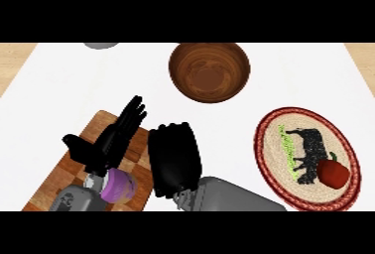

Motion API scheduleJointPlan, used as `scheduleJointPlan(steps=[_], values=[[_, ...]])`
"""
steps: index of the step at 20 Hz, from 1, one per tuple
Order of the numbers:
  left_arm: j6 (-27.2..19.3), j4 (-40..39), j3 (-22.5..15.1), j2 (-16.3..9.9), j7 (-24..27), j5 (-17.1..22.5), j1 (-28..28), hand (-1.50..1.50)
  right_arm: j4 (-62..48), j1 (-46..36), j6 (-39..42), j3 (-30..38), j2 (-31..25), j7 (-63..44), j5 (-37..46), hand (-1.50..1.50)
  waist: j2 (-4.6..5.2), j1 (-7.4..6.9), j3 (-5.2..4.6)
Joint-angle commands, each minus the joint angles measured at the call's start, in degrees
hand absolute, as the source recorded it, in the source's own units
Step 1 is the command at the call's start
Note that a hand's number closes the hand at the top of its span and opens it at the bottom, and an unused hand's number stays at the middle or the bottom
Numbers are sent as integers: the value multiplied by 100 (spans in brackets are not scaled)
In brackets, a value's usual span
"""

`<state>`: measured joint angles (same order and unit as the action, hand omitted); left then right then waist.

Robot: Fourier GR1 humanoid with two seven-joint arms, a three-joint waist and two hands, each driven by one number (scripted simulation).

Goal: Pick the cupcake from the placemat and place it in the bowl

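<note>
A round woven placemat point(273, 144) with a red rim and a black animal figure lies at the right. On its lower right part sits a small red rounded item with a dark top, the cupcake point(334, 173). The brown wooden bowl point(210, 72) stands at the back centre with nothing in it. My right hand point(174, 158) hangs over the counter left of the placemat, fingers straight and together, holding nothing and well apart from the cupcake. My left hand point(110, 141) rests open, fingers up, over the board at the left.
A wooden cutting board point(89, 134) lies at the left under my left hand, with a purple item point(118, 186) near its front end. A grey object point(101, 44) shows at the counter's back edge. White counter separates bowl and placemat.
</note>
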<state>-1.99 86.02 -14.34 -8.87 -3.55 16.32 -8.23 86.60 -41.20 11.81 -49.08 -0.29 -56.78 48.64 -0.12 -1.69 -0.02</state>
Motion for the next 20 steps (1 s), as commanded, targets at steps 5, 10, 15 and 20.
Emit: scheduleJointPlan(steps=[5,10,15,20], values=[[-131,241,-21,0,-389,5,-118,0,1141,-1390,424,254,26,-1463,-169,150,-32,109,-1],[-184,145,47,-27,-517,78,-305,0,1099,-1983,591,912,25,-1502,-251,150,-18,157,-1],[-248,-20,-133,106,-213,-87,-69,0,280,-2063,-56,1298,25,-735,22,150,12,135,-1],[-62,371,65,-234,-477,151,-32,0,-507,-2114,-79,2015,-74,-57,135,150,15,108,2]])
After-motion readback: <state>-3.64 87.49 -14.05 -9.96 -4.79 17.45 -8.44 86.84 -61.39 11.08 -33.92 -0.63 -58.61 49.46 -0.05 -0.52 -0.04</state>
